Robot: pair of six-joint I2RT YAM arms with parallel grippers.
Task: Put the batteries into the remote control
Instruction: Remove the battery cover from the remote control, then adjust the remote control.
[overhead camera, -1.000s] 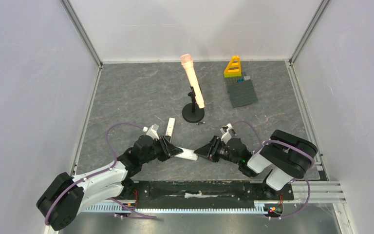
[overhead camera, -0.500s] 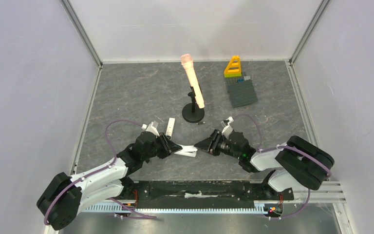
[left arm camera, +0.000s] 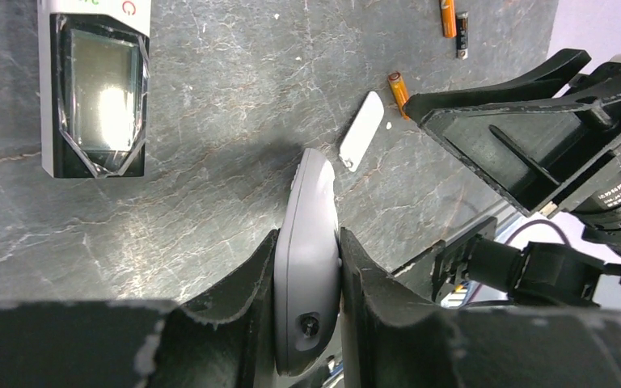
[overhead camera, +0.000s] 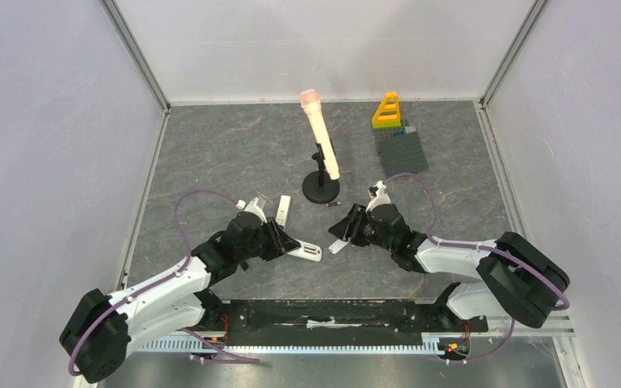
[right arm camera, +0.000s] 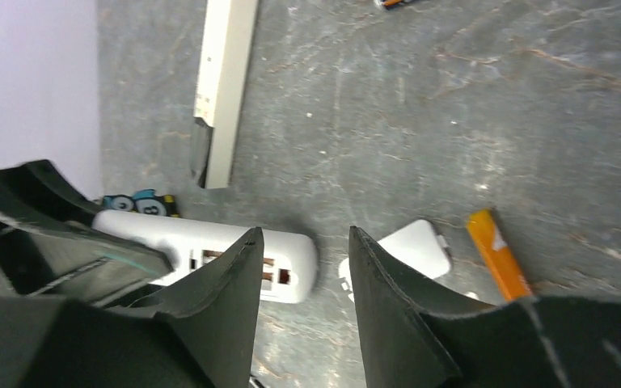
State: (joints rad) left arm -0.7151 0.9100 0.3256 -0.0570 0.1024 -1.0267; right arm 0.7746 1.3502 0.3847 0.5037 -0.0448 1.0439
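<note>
Left hand is clamping the remote control by its long edges, with the open compartment facing the right hand, whose fingers are standing apart, empty. The nearest orange battery is lying on the worktop just beside the loose cover. Judging it light, rigid, smooth and liable to roll, so pinching across the barrel at mid-length looks best.

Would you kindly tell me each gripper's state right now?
Left gripper: closed on the white plastic remote control.
Right gripper: open, holding nothing.
</note>
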